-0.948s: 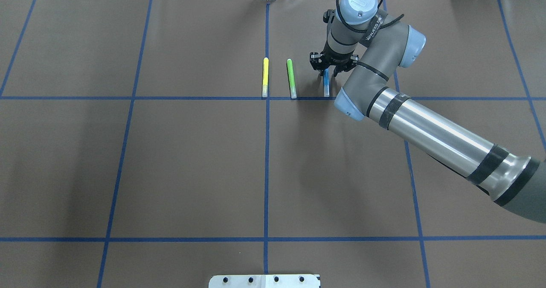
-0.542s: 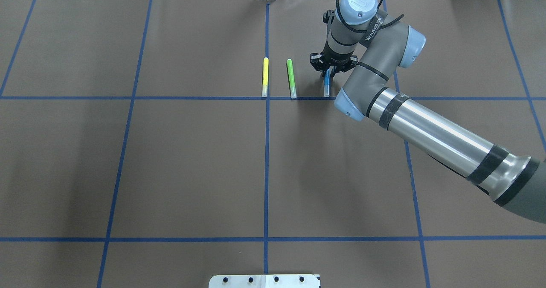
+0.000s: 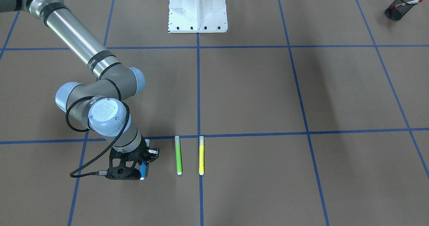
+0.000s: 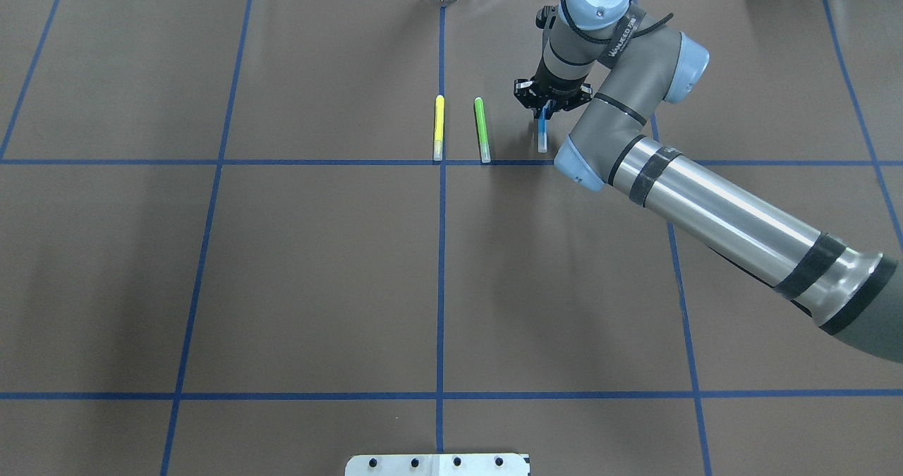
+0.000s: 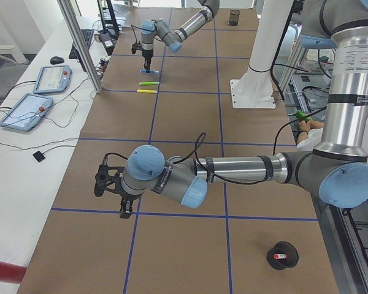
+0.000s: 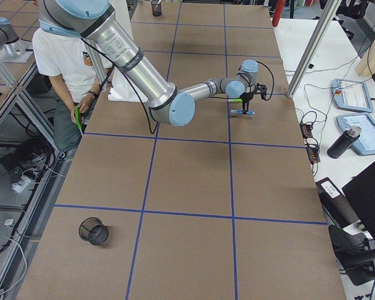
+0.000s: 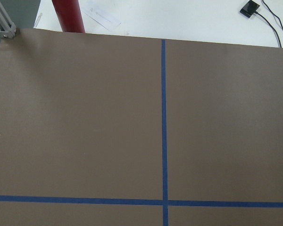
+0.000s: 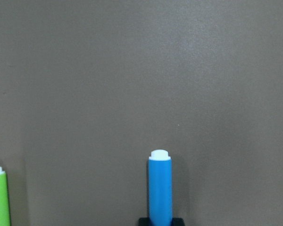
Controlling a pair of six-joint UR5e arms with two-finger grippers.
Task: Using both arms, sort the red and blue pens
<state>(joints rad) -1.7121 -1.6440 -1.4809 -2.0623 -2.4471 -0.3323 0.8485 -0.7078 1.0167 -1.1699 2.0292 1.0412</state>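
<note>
My right gripper [image 4: 543,111] is shut on the middle of the slim blue pen [image 4: 542,136], at the far side of the table just right of the centre line. In the right wrist view the blue pen [image 8: 160,188] stands out from between the black fingertips [image 8: 175,221]. From the front, the blue pen [image 3: 143,169] shows under the right gripper [image 3: 139,168]. The red-capped marker [image 3: 409,1] stands in a black mesh cup [image 3: 397,7] on my left side. My left gripper [image 5: 113,182] hangs over bare paper; I cannot tell whether it is open or shut.
A green pen [image 4: 482,129] and a yellow pen [image 4: 439,127] lie side by side left of the blue one. A second mesh cup [image 6: 94,231] stands on my right side. The white pedestal [image 3: 197,8] is at the middle of the table's near edge. A person [image 6: 65,59] sits beside the table.
My right gripper's fingers closed on the blue pen. The wrist then drew a little toward the table's far edge, and the pen's near end shifted with it.
</note>
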